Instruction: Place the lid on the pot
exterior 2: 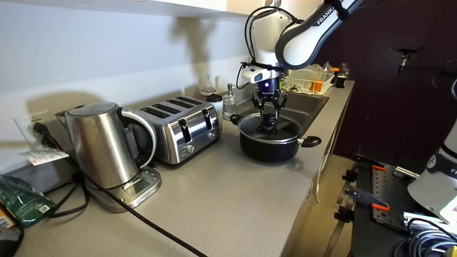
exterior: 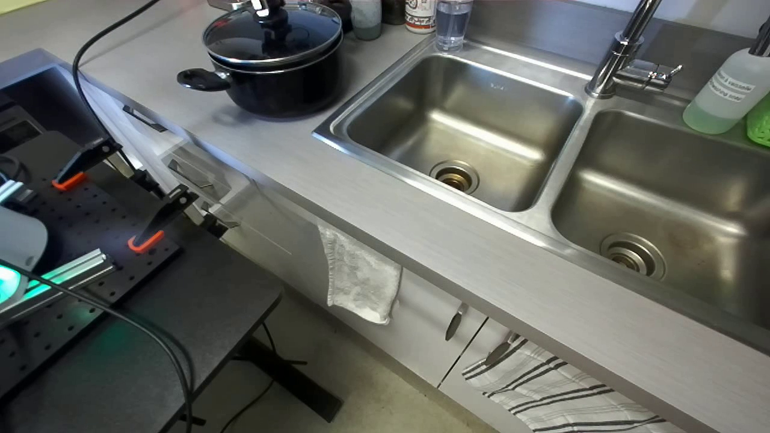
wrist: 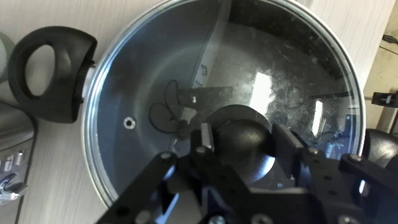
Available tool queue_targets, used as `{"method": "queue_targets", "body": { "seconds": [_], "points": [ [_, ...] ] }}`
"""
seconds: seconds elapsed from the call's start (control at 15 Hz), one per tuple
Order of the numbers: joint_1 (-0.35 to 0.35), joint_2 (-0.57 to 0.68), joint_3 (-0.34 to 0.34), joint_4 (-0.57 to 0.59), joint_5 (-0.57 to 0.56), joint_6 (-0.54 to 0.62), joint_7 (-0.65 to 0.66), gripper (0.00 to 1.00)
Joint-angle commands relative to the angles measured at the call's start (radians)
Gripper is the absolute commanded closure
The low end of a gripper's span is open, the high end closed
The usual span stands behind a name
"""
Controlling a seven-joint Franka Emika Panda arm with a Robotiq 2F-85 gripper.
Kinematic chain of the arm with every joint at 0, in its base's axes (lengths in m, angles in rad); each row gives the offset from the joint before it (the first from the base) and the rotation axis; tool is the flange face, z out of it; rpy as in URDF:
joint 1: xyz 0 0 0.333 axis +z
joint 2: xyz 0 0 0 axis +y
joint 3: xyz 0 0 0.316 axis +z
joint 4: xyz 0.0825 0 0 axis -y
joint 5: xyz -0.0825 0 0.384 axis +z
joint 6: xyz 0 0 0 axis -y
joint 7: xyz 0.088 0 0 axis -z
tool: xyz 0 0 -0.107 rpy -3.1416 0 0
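Note:
The black pot stands on the counter beside the sink; it shows in both exterior views (exterior: 289, 96) (exterior 2: 267, 155), and its side handle shows in the wrist view (wrist: 67, 77). The glass lid (wrist: 149, 77) lies level over the pot's opening in both exterior views (exterior: 237, 42) (exterior 2: 251, 127). A narrow dark band shows between the lid's rim and the pot's rim in an exterior view; I cannot tell whether the lid rests on the pot. My gripper (exterior 2: 269, 111) points down, its fingers on both sides of the black knob, shut on it in the wrist view (wrist: 244, 137).
A steel toaster (exterior 2: 191, 128) and a kettle (exterior 2: 103, 142) stand beside the pot along the wall. The double sink (exterior: 568, 168) with a faucet (exterior: 607, 66) lies on the pot's other side. A clear cup (exterior: 451, 27) stands at the sink's corner. A black cord (exterior 2: 142, 221) crosses the counter.

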State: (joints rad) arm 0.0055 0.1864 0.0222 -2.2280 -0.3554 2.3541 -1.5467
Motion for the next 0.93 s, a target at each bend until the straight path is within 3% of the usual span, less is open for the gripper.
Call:
{"method": "queue_targets", "body": {
  "seconds": [0.0, 0.87],
  "points": [
    [-0.016, -0.025, 0.005, -0.034, 0.017, 0.014, -0.032, 0.75],
    [-0.030, -0.096, 0.000, -0.109, 0.069, 0.065, -0.086, 0.75]
  ]
}}
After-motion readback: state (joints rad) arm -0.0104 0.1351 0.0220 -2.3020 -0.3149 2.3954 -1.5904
